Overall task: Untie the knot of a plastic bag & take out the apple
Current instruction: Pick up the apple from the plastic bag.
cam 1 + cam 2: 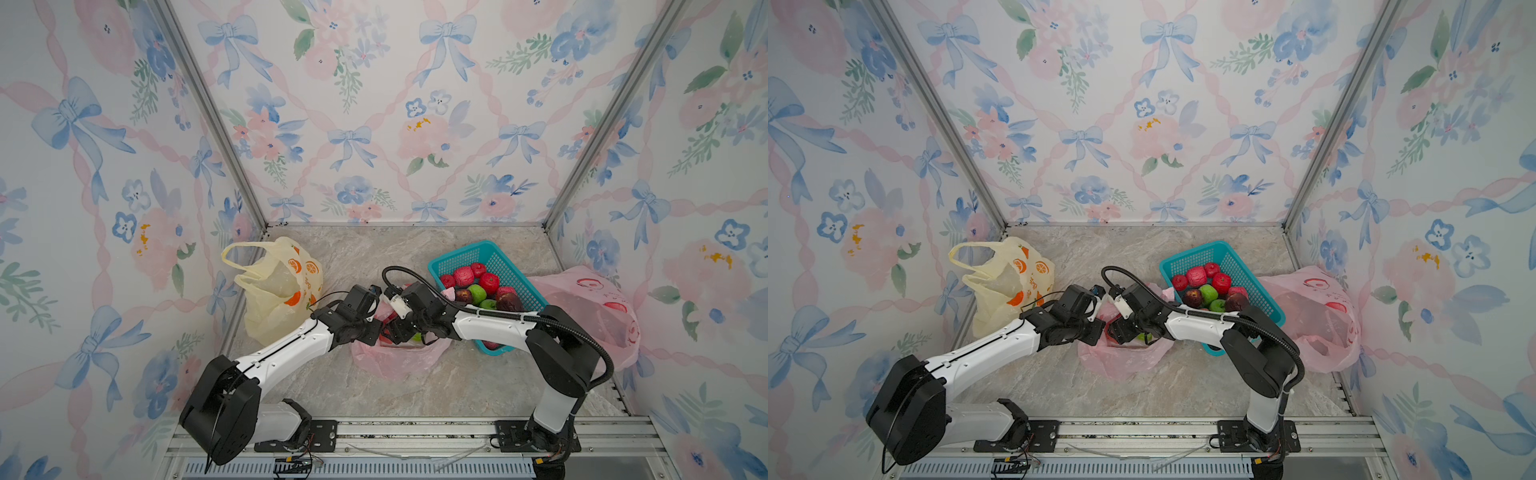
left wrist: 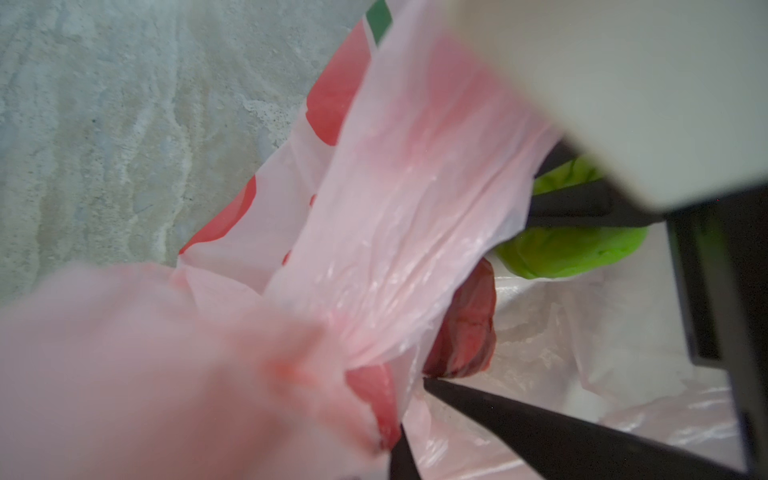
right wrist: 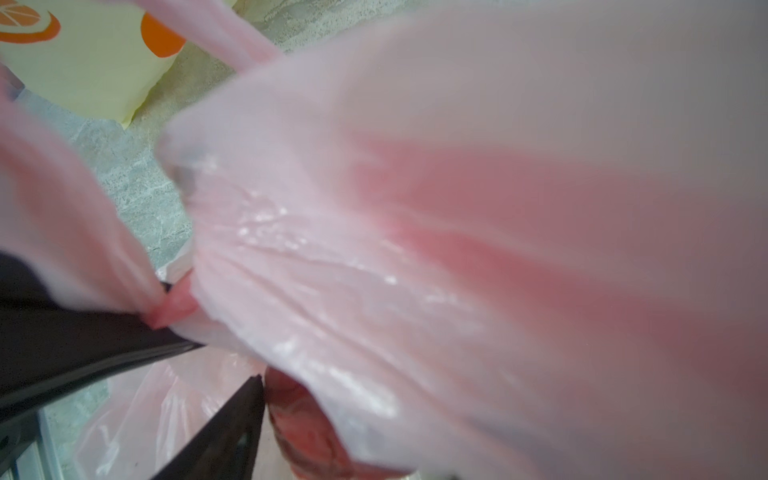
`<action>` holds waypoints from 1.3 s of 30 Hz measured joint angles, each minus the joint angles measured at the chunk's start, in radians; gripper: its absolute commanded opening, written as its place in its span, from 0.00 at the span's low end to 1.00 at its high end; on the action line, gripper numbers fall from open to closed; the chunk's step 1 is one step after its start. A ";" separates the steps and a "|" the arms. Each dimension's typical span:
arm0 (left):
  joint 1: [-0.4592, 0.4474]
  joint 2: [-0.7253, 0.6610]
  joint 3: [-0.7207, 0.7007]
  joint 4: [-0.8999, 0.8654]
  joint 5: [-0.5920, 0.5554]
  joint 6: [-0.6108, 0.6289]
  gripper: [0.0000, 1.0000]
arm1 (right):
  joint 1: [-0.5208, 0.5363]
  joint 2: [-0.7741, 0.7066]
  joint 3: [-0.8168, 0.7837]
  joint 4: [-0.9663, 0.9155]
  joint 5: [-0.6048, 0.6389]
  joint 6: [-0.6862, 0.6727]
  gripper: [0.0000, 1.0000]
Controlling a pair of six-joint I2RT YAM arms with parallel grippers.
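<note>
One pink bag (image 1: 395, 361), translucent, crumpled, green apple (image 2: 569, 249) showing inside

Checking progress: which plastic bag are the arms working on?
The crumpled pink plastic bag mid-table; the yellow orange-printed bag and the bigger pink bag sit apart.

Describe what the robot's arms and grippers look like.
Both arms have white shells with black joints. The left arm carries a thin black cable; the right arm a ribbed black hose. The fingers are black and taper to points.
</note>
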 measured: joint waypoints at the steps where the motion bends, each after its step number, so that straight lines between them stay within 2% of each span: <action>1: 0.000 0.000 0.002 0.000 0.000 0.000 0.00 | 0.000 0.003 0.003 0.000 0.000 0.000 0.75; 5: 0.004 0.002 0.006 -0.002 0.000 0.000 0.00 | 0.000 0.022 0.020 0.002 0.002 0.000 0.78; 12: 0.005 0.015 0.018 -0.013 -0.001 0.000 0.00 | 0.001 0.067 0.055 0.021 0.008 -0.003 0.75; 18: 0.008 0.018 0.019 -0.024 0.000 0.000 0.00 | 0.001 0.088 0.068 0.022 0.003 -0.002 0.62; 24: 0.009 0.018 0.019 -0.023 0.000 0.001 0.00 | 0.001 0.081 0.051 0.024 0.006 -0.002 0.54; 29: 0.010 0.020 0.021 -0.021 -0.010 0.000 0.00 | 0.003 0.006 -0.030 0.025 0.010 -0.003 0.52; 32: 0.010 0.033 0.029 -0.014 -0.032 -0.003 0.00 | 0.011 -0.056 -0.074 0.026 -0.009 -0.006 0.47; 39: 0.010 0.047 0.059 -0.008 -0.062 -0.011 0.00 | 0.000 -0.217 -0.106 0.071 -0.146 -0.012 0.43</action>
